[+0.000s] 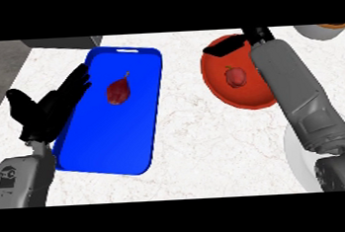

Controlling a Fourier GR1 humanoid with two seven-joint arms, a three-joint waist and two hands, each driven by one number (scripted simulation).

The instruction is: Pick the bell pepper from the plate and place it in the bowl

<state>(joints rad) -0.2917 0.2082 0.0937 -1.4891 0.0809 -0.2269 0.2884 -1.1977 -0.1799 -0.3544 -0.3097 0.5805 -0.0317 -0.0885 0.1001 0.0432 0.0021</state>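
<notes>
Bare marble counter open between blue tray and red bowl, right forearm crossing bowl's right side

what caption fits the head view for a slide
Right hand over the red bowl holding a bell pepper; left hand rests open beside a blue tray.

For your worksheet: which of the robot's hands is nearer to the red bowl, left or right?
Right. The right hand reaches over the red bowl's far rim. The left hand rests open at the blue tray's left edge, well away from the bowl.
</notes>
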